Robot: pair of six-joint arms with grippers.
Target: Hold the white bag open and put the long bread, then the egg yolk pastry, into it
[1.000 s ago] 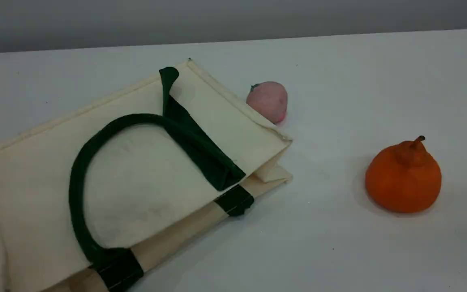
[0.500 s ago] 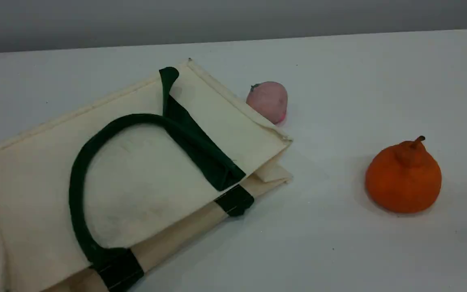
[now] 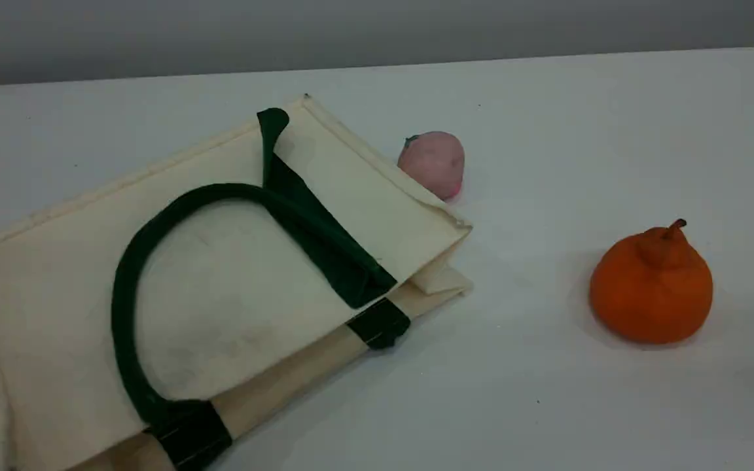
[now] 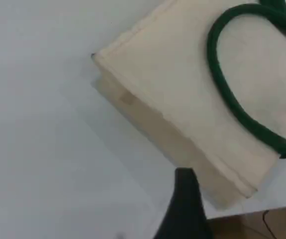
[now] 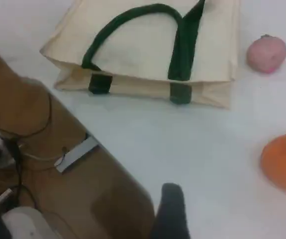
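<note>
The white bag point(image 3: 233, 307) lies flat on the table at the left, its mouth edge toward the front right. One dark green handle point(image 3: 122, 294) curves across its top face. It also shows in the left wrist view as the white bag point(image 4: 172, 89) and in the right wrist view as the white bag point(image 5: 133, 45). The long bread and the egg yolk pastry are out of view. My left gripper point(image 4: 185, 209) hovers above the bag's corner, only one dark fingertip showing. My right gripper point(image 5: 170, 214) hangs high above the table's edge, nothing between its fingers. Neither arm appears in the scene view.
A pink ball point(image 3: 432, 163) rests just behind the bag's right corner. An orange stemmed fruit point(image 3: 652, 288) stands alone at the right. In the right wrist view the table edge runs diagonally, with floor, cables and a power strip point(image 5: 77, 154) beyond it.
</note>
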